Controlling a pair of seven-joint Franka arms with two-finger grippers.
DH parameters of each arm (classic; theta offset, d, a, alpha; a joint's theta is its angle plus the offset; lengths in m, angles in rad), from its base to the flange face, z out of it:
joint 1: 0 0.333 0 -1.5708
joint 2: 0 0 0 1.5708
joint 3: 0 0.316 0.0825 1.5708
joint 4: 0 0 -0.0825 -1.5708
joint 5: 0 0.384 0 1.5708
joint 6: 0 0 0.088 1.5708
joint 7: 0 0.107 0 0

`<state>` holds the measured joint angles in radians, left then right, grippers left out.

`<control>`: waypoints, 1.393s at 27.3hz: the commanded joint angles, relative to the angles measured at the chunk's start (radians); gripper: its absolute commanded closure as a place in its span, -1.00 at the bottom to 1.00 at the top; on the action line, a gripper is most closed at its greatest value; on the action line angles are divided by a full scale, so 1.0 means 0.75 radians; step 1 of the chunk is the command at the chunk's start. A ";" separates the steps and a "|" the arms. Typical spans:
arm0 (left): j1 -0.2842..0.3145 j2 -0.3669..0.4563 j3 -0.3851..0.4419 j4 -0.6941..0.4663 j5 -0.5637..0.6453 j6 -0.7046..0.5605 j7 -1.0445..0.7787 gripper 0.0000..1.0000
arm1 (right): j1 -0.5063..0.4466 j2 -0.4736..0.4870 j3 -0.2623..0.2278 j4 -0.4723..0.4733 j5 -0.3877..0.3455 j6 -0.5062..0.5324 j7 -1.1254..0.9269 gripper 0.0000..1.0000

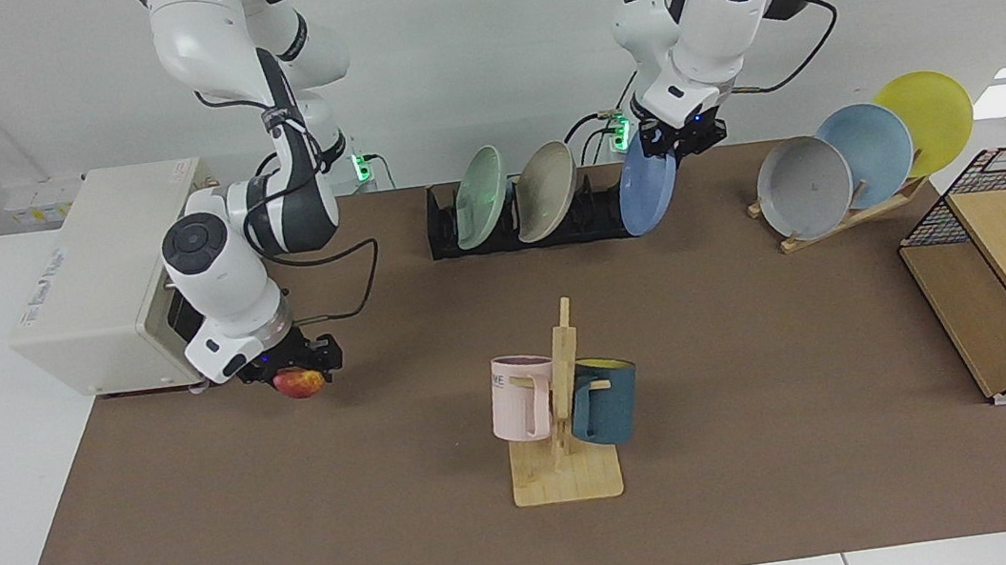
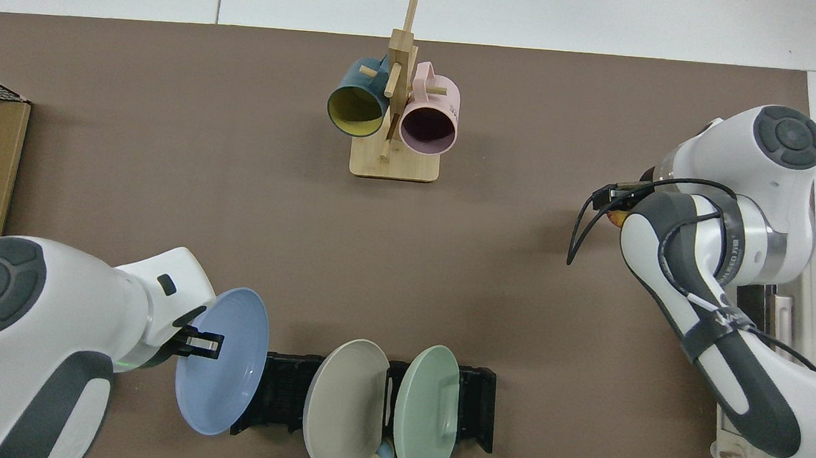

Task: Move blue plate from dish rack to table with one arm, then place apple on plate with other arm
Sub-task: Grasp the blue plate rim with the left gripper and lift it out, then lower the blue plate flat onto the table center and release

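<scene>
Two arms work at once: the left gripper [image 1: 682,138] is clamped on the upper rim of the blue plate [image 1: 649,196], which hangs on edge in the air just beside the end of the dish rack [image 1: 497,235], out of its slots and above the table [image 1: 759,337]. From above, the plate [image 2: 221,360] tilts outward past the rack's end, with the tan plate [image 2: 345,404] and pale green plate [image 2: 425,410] standing in their slots. Across the mat, the right gripper [image 1: 298,370] has its fingers closed around the apple [image 1: 299,382], held a little above the brown surface in front of the toaster oven [image 1: 104,274]. A wooden mug tree [image 1: 564,428] carrying two mugs stands mid-table, and a slanted wooden stand [image 1: 841,217] with three plates sits well apart. As a reading of progress, the plate appears free of the rack but not yet laid flat; setting it down on open mat comes next, and only then can the apple go onto it, so both placements remain to be done
</scene>
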<state>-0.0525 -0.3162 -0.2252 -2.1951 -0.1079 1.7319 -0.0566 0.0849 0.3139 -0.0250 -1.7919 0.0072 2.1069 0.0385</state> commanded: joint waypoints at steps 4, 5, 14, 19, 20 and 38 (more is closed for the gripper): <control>0.021 0.217 0.122 0.223 -0.148 0.065 0.010 0.96 | -0.009 -0.124 0.037 0.006 0.015 -0.095 0.002 1.00; 0.021 0.237 0.132 0.237 -0.191 0.090 0.012 0.96 | -0.009 -0.128 0.037 0.012 0.015 -0.111 0.002 1.00; 0.078 0.475 0.133 0.239 -0.478 0.382 0.163 0.96 | -0.017 -0.163 0.035 0.133 0.017 -0.359 0.002 1.00; 0.099 0.587 0.090 0.243 -0.588 0.456 0.279 1.00 | -0.007 -0.181 0.035 0.127 0.017 -0.363 0.004 1.00; 0.099 0.601 0.071 0.243 -0.590 0.466 0.335 1.00 | -0.005 -0.181 0.037 0.127 0.017 -0.363 0.006 1.00; 0.076 0.698 -0.127 0.223 -0.826 0.695 0.339 1.00 | -0.005 -0.181 0.037 0.117 0.019 -0.351 0.006 1.00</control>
<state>0.0140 0.1973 -0.2924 -2.0324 -0.6991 2.2253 0.2002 0.0853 0.1866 -0.0005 -1.6999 0.0077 1.8516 0.0385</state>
